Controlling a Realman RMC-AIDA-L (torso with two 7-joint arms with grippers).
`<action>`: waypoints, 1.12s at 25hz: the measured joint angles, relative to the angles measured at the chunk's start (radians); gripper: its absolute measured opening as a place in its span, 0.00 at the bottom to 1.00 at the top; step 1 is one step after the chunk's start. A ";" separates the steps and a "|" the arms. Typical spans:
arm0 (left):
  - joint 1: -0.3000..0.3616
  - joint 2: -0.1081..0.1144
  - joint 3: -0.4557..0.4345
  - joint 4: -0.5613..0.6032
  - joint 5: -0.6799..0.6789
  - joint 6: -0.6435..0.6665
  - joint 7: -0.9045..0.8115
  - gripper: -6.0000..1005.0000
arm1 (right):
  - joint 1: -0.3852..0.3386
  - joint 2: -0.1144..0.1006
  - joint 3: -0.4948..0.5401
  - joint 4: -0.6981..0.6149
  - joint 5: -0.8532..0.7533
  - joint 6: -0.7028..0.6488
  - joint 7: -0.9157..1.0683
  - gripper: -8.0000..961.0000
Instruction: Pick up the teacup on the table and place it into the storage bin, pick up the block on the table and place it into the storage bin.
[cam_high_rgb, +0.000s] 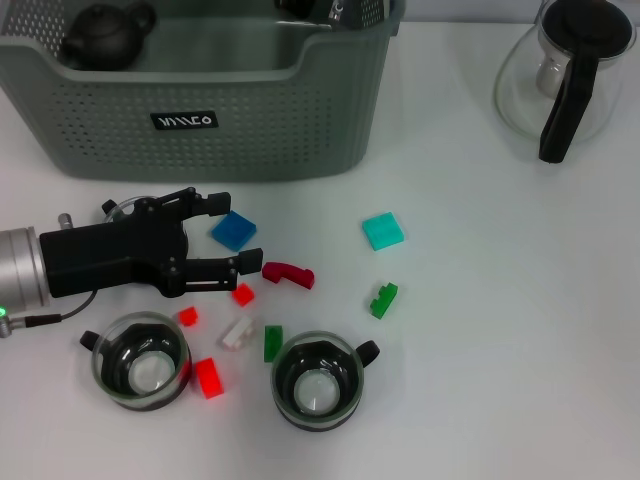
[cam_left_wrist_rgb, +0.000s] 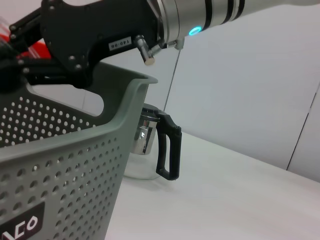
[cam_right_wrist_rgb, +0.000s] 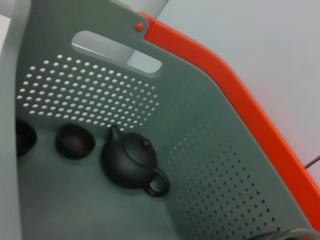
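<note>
Two glass teacups with black handles stand on the table near its front, one (cam_high_rgb: 140, 362) on the left and one (cam_high_rgb: 317, 381) nearer the middle. My left gripper (cam_high_rgb: 241, 231) reaches in low from the left, open, with a blue block (cam_high_rgb: 232, 230) lying between its fingers. The grey-green storage bin (cam_high_rgb: 250, 125) stands at the back left and holds a dark teapot (cam_right_wrist_rgb: 131, 164) and a small dark cup (cam_right_wrist_rgb: 75, 141). My right gripper (cam_high_rgb: 335, 10) hangs over the bin's far edge; the left wrist view shows its black body (cam_left_wrist_rgb: 95, 35) above the rim.
More blocks lie scattered: cyan (cam_high_rgb: 382, 231), dark red curved (cam_high_rgb: 288, 273), green (cam_high_rgb: 383, 299), white (cam_high_rgb: 237, 333), a second green (cam_high_rgb: 273, 343), and small red ones (cam_high_rgb: 208, 377). A glass pitcher (cam_high_rgb: 565, 70) with a black handle stands at the back right.
</note>
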 joint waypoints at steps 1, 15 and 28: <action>0.000 0.000 0.000 0.000 0.000 0.000 0.000 0.91 | -0.002 0.000 0.000 -0.003 0.000 -0.003 0.001 0.14; -0.002 0.000 0.000 0.000 0.000 0.003 -0.001 0.91 | -0.066 -0.006 -0.003 -0.099 -0.009 -0.053 0.019 0.58; -0.001 0.002 0.000 0.000 0.000 0.011 -0.001 0.90 | -0.253 -0.042 0.131 -0.498 -0.018 -0.357 0.239 0.64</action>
